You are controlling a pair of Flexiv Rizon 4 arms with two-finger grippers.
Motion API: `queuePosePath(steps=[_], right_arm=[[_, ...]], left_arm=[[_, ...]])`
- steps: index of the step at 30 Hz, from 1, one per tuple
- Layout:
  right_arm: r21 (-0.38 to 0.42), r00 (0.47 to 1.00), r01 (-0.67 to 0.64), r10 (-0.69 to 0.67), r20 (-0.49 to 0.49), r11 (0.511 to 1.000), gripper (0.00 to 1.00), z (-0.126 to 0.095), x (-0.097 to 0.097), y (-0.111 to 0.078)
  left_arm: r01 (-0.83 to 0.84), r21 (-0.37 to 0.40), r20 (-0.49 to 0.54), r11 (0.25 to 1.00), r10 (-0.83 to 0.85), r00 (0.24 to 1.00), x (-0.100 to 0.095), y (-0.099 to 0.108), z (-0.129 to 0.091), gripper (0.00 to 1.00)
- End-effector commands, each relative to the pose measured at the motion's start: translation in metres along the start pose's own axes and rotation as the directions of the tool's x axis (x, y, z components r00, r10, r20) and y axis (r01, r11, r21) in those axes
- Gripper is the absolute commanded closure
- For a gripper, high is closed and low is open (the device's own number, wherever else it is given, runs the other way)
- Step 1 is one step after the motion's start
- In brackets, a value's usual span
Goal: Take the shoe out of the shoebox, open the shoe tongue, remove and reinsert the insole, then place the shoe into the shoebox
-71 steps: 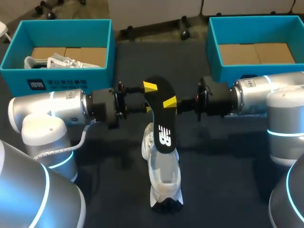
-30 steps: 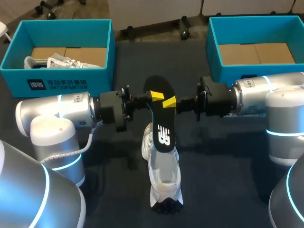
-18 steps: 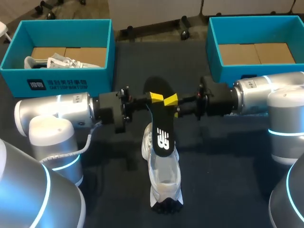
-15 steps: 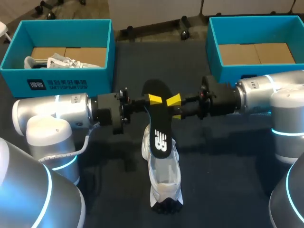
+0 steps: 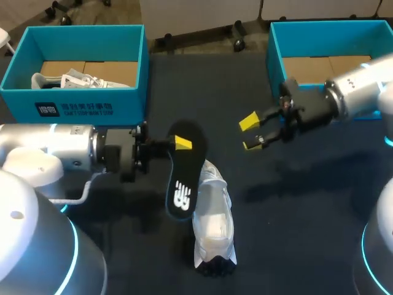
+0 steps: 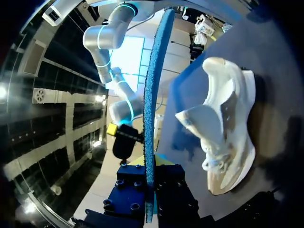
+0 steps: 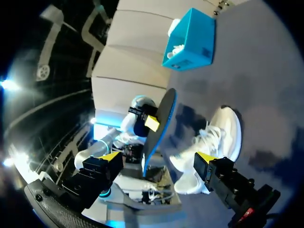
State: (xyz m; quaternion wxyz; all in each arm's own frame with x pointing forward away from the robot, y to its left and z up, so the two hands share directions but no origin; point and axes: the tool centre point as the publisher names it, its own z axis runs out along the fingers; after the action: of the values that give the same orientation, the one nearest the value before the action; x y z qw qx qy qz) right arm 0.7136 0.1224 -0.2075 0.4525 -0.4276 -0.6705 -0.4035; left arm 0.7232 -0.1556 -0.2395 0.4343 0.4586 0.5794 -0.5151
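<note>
Head view, insole [image 5: 184,169] overlapping shoe [image 5: 213,224], shoebox [image 5: 86,101] behind

White logo on black insole [image 5: 186,167]; illegible white print on left shoebox [image 5: 126,104] front

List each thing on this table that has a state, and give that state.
Left end effector: shut on the black foam insole, held above the table.
Right end effector: open, holding nothing.
White mesh sneaker: upright on the table, insole out.
Left blue cardboard shoebox: open, another white shoe inside.
Right blue cardboard shoebox: open, nothing visible inside.
</note>
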Motion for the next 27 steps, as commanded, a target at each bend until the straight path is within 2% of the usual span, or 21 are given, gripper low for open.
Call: queuePosePath(steps=[1, 3, 4, 5, 15, 16, 17, 20, 23, 26, 27], right_arm=[[0.186, 0.999, -0.028, 0.020, 0.044, 0.982, 0.00, -0.016, 0.001, 0.006], [0.245, 0.999, -0.027, 0.016, 0.048, 0.969, 0.00, -0.023, 0.001, 0.001], [0.308, 0.999, -0.025, 0.017, 0.028, 0.951, 0.00, -0.025, 0.001, -0.002], [0.308, 0.999, -0.025, 0.017, 0.028, 0.951, 0.00, -0.025, 0.001, -0.002], [0.308, 0.999, -0.025, 0.017, 0.028, 0.951, 0.00, -0.025, 0.001, -0.002], [0.323, 0.993, -0.038, -0.001, 0.120, 0.946, 0.00, -0.025, 0.009, 0.000], [0.331, 0.986, -0.031, -0.026, 0.167, 0.943, 0.00, -0.026, 0.013, 0.000], [0.399, 0.932, 0.091, -0.219, 0.290, 0.913, 0.00, -0.029, 0.024, -0.010], [0.466, 0.866, 0.156, -0.348, 0.360, 0.871, 0.00, -0.034, 0.025, -0.021], [0.533, 0.785, 0.247, -0.490, 0.380, 0.809, 0.00, -0.040, 0.017, -0.034], [0.595, 0.769, 0.240, -0.525, 0.366, 0.767, 0.00, -0.039, 0.012, -0.038]], left_arm=[[0.023, 0.015, -0.032, 1.000, -0.023, 0.999, -0.004, -0.013, -0.017, 1.00], [0.060, 0.036, -0.033, 0.998, -0.059, 0.998, -0.005, -0.017, -0.019, 1.00], [0.084, 0.041, -0.038, 0.996, -0.082, 0.996, -0.006, -0.020, -0.020, 1.00], [0.084, 0.047, -0.079, 0.995, -0.080, 0.994, -0.006, -0.023, -0.022, 1.00], [0.084, 0.047, -0.079, 0.995, -0.080, 0.994, -0.006, -0.023, -0.022, 1.00], [0.077, 0.059, -0.098, 0.995, -0.071, 0.993, -0.004, -0.029, -0.015, 1.00], [0.083, 0.073, -0.107, 0.994, -0.075, 0.991, -0.004, -0.032, -0.013, 1.00], [0.130, 0.104, -0.112, 0.986, -0.118, 0.987, -0.002, -0.041, -0.010, 1.00], [0.203, 0.123, -0.115, 0.971, -0.189, 0.975, 0.002, -0.049, -0.010, 1.00], [0.296, 0.160, -0.109, 0.942, -0.281, 0.953, 0.005, -0.058, -0.011, 1.00], [0.315, 0.172, -0.115, 0.933, -0.298, 0.947, 0.007, -0.061, -0.012, 1.00]])
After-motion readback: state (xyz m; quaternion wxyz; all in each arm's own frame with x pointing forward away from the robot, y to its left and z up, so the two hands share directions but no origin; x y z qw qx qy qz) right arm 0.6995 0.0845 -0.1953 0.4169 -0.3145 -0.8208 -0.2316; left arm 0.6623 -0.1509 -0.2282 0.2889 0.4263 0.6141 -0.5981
